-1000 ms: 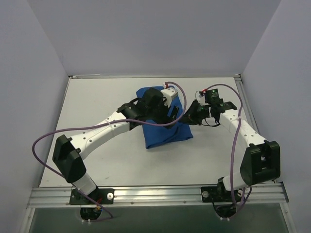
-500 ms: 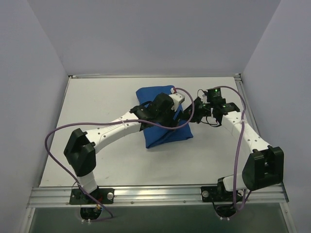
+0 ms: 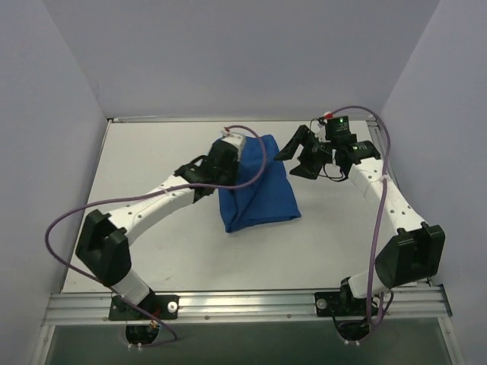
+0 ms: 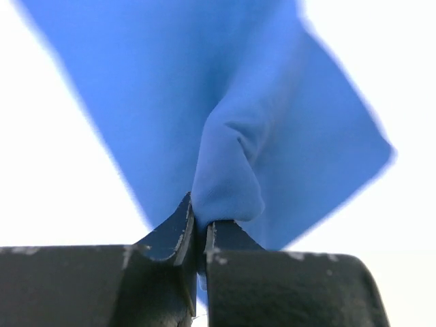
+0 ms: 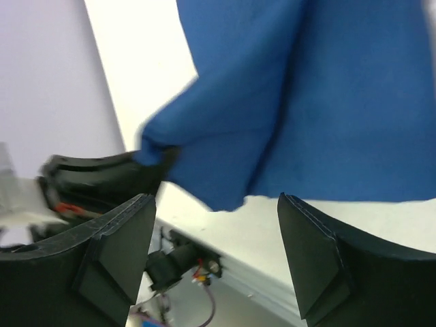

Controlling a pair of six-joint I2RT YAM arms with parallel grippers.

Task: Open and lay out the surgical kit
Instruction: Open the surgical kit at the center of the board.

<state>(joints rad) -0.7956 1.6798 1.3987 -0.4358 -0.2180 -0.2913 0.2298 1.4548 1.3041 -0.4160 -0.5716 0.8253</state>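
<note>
Mid-unwrap: left gripper (image 4: 199,225) was pinched tight on the blue cloth wrap (image 4: 225,136), right gripper (image 5: 214,204) hung open and empty; peeling it back looked next.

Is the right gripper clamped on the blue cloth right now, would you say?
No: the right gripper stands wide open, and the blue cloth lies beyond its fingertips, unpinched.

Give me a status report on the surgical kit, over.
Left gripper shut, fingers pinching a fold of the blue cloth wrap. Right gripper open, off the cloth. Wrap bundled, tray and instruments not visible.
</note>
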